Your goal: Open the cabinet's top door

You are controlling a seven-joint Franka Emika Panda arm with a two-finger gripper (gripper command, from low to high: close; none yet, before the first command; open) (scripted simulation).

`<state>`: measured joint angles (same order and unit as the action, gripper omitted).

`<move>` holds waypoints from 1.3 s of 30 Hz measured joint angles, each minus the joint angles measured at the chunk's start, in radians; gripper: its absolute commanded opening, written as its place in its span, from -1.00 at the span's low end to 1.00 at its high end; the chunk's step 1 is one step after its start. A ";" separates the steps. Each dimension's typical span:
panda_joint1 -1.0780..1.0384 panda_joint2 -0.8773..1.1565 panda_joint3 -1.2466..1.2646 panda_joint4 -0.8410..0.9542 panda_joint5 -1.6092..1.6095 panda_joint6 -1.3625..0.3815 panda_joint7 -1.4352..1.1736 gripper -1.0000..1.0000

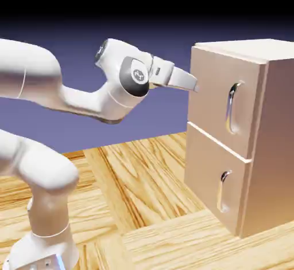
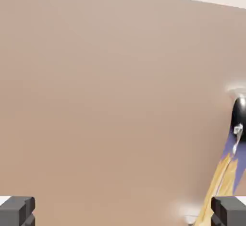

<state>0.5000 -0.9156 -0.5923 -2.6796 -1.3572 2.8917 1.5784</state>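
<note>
Beside the cabinet, exterior view —
Cabinet: the cabinet (image 1: 270, 143) stands on the wooden table (image 1: 143, 183) at the right, both front panels shut flush.
Top door: the top door (image 1: 215, 94) is the upper, taller panel; its handle (image 1: 231, 107) is a long silver curve standing upright near the panel's right edge.
Gripper: the gripper (image 1: 194, 85) points level at the top door's left edge, near it or just touching; which, I cannot tell. Jaw spread does not show from this side.
Risk: driving straight on would ram the fingertips into bare panel, since the handle lies well to the side of them.

Against the panel, hand view —
Jaws: spread wide, holding nothing; one fingertip (image 2: 17, 211) sits at the lower left corner, the other at the lower right.
Top door: flat beige panel fills nearly the whole picture, very close.
Handle: its shiny bar slants from the far right edge down to a mount at the bottom, just left of the right fingertip.
Risk: closing now would pinch air; the hand looks to need a sideways shift toward the handle first, and a skewed approach could let the curved bar slip off one finger.
</note>
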 measured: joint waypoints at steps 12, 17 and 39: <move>0.188 -0.133 -0.228 0.050 -0.522 -0.056 0.322 0.00; 0.266 -0.188 -0.323 0.071 -0.739 -0.079 0.456 0.00; 0.670 -0.346 -0.690 0.252 -1.481 -0.185 0.904 0.00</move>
<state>1.1696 -1.2613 -1.2819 -2.4278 -2.8383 2.7063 2.4823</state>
